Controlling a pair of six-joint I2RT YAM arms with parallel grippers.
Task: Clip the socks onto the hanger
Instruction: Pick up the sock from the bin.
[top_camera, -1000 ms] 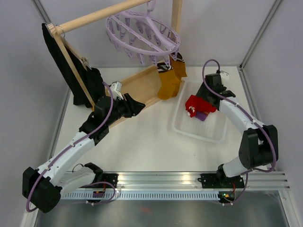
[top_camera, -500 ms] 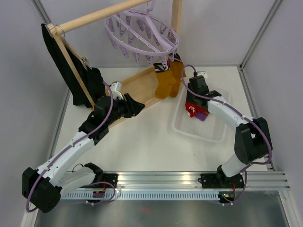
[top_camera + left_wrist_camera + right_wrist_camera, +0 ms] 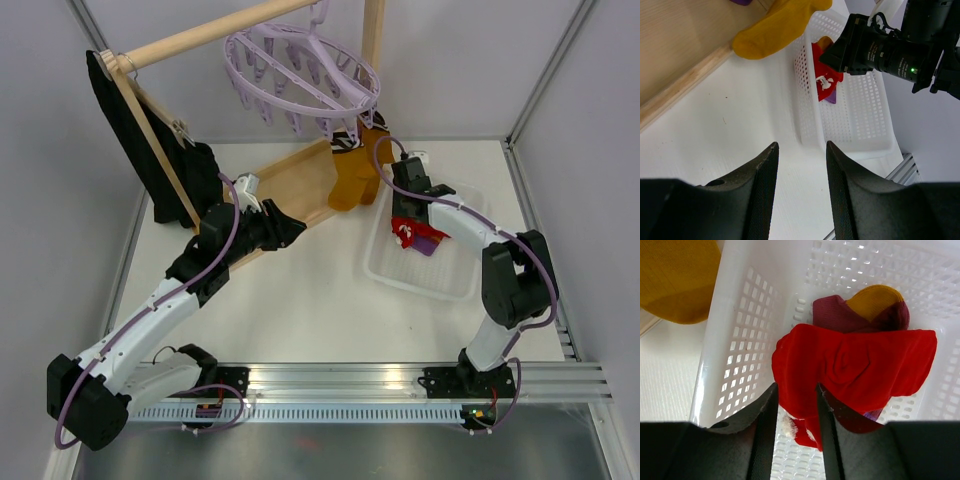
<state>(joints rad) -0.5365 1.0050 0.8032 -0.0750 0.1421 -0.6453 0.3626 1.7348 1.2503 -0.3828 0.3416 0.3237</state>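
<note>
On the white table [image 3: 300, 300], right gripper [image 3: 796, 388] closes on red sock [image 3: 860, 365] in basket [image 3: 730, 355].

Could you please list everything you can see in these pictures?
Hanger: one, lavender, hanging by the rack's top bar.
Mustard socks: apparently two, clipped under the hanger.
Red sock: one, in the basket.
Maroon sock: one, partly under the red one.
Basket: one, white, on the right.
Wooden rack: one, pale, at the rear.
Black garment: one, on the rack's left.
Left gripper: black, open, holding nothing.
Right gripper: black, astride the red sock's edge.
</note>
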